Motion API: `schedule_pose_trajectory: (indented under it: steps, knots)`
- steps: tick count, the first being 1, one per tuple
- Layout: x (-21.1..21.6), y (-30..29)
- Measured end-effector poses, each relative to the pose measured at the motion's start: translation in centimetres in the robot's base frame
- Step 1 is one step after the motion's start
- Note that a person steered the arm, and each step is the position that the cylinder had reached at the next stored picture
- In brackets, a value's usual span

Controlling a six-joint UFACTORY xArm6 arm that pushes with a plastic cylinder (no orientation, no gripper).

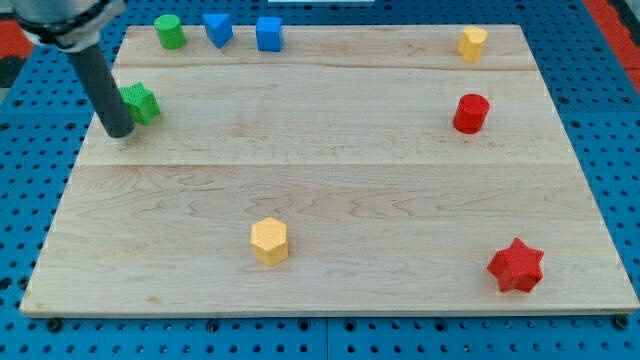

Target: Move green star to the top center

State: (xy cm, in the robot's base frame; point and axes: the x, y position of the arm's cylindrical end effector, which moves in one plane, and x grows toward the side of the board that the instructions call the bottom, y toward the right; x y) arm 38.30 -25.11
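Board: pale wooden table top (330, 200), planks running left to right, resting on a blue pegboard surface (600, 120) that shows on all sides.
Arm: dark rod comes down from the view's top left corner, leaning slightly toward the view's right as it descends.
My tip: (119, 131), set down on the board near its left edge, touching or just beside the green star's left side; contact cannot be told for sure.
Hand state: no jaws or fingers here, only the bare rod end, so there is nothing to open or close and nothing gripped.
Red star: (516, 265), bottom right corner of the board, well apart from everything else.
Yellow hexagonal block: (269, 241), lower middle, alone.
Red cylinder: (470, 113), right side, just below the small yellow block.
Green star: (141, 103), upper left of the board, just right of the rod, below the green cylinder; well left of the top center.
Green cylinder: (169, 32), top left edge, upright.
Blue blocks: one wedge-like (218, 29), one cube (268, 34), side by side near the top edge, right of the green cylinder, not touching.
Small yellow block: (473, 43), top right; shape unclear.
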Motion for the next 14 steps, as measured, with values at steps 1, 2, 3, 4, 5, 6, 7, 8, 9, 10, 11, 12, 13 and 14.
schedule_pose_trajectory:
  steps: [1, 2, 3, 4, 5, 6, 7, 8, 9, 10, 11, 12, 13, 14]
  knots:
    - [-3.6, 3.4]
    - [-5.6, 9.4]
    - [-5.0, 9.1]
    - [-4.0, 5.7]
    - [-7.0, 0.4]
    - [-10.0, 1.1]
    - [-12.8, 2.1]
    - [-14.6, 2.8]
    - [-13.5, 6.1]
    - [-13.5, 3.6]
    - [-12.2, 2.5]
    - [-10.2, 4.7]
    - [-9.6, 9.9]
    - [-9.7, 17.2]
